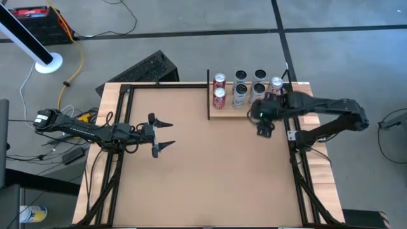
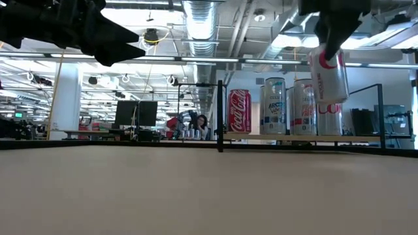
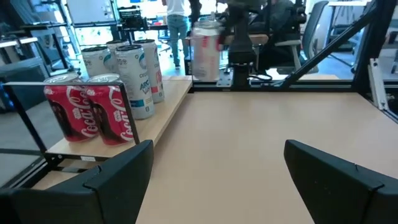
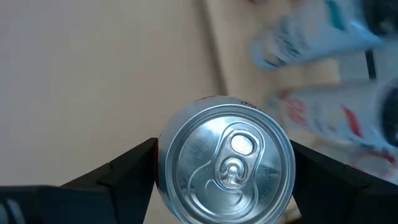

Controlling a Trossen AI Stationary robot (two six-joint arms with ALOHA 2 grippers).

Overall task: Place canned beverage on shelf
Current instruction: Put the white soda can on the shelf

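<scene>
Right hand [image 4: 224, 171] clamped on the canned beverage [image 4: 225, 163], fingers on either side of its round body, lifted clear of the table [image 1: 210, 165] at the upper right of the high view, long axis near upright with a slight tilt in the low view. Just off the near edge of the shelf [image 1: 222, 113], with the standing cans [image 1: 240, 89] a little further toward the top of the frame; far closer than the left hand [image 1: 163, 135], parked open at centre left. Bare brown table below, open workshop behind with a person far off.
</scene>
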